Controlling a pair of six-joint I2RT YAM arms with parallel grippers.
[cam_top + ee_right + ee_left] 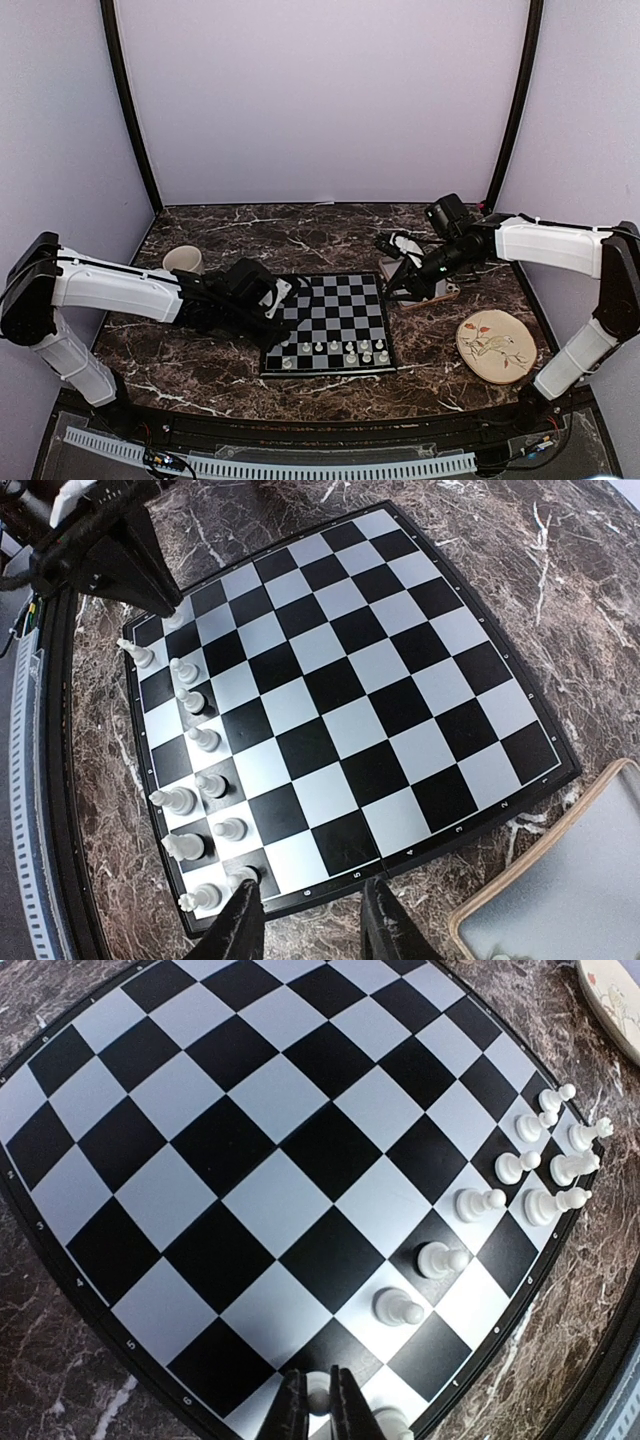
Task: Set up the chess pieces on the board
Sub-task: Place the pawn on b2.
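Note:
The board (pixel 335 300) lies mid-table. Several white chess pieces (pixel 350 350) stand in two rows along its near edge, also seen in the left wrist view (pixel 480 1203) and the right wrist view (pixel 205 740). My left gripper (pixel 286 322) is over the board's near-left part, shut on a white pawn (pixel 318 1392) held low at the line of pawns. It also shows in the right wrist view (pixel 165 600). My right gripper (pixel 310 930) is open and empty, hovering off the board's right edge (pixel 398 280).
A grey tray (pixel 570 880) with a wooden rim lies right of the board, mostly under my right gripper in the top view (pixel 440 292). A round cream plate with a bird drawing (pixel 495 345) sits near right. A cream cup (pixel 183 260) stands far left.

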